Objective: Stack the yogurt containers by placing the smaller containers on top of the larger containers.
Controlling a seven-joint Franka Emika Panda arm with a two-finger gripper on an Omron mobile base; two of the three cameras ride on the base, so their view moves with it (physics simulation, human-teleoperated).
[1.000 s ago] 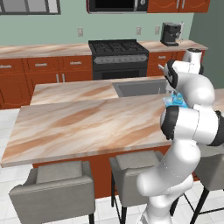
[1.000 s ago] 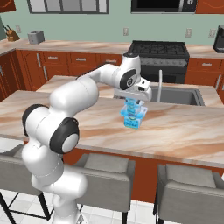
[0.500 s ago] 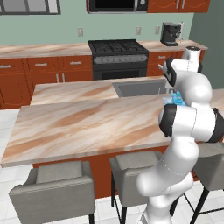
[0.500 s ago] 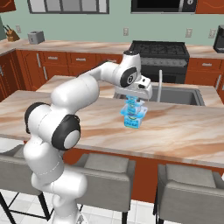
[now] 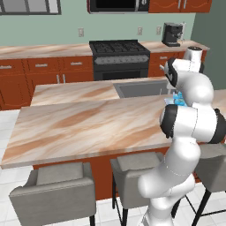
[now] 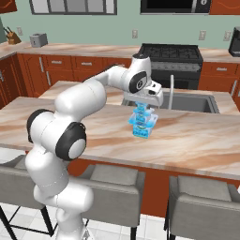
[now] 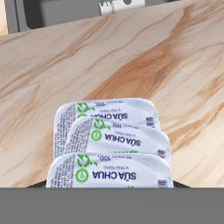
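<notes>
Looking down from the hand view, three white foil lids [image 7: 109,144] printed with a green logo and dark lettering overlap one behind another, the nearest lowest in the frame; the marbled bench [image 7: 144,61] spreads beyond them, and the grey sink [image 7: 52,13] sits at the far edge. That view alone gives the lids and print, but hides the tubs' sides.

The right base view supplies those: the yogurt containers [image 6: 143,123] stand as one light-blue stack on the bench, the tubs all about the same size, the top one just under the gripper [image 6: 146,105]. The gripper hangs over the stack with its jaws partly apart; I cannot tell whether they press on the top tub. The tubs are sealed, so their contents are hidden.

From the left base view the arm's white body covers nearly all of this; just a sliver of light blue [image 5: 178,99] shows beside the forearm.

Farther back lies the sink basin with its faucet [image 6: 171,91], then the black stove [image 6: 171,56], and a coffee machine [image 5: 172,34] on the rear counter.
</notes>
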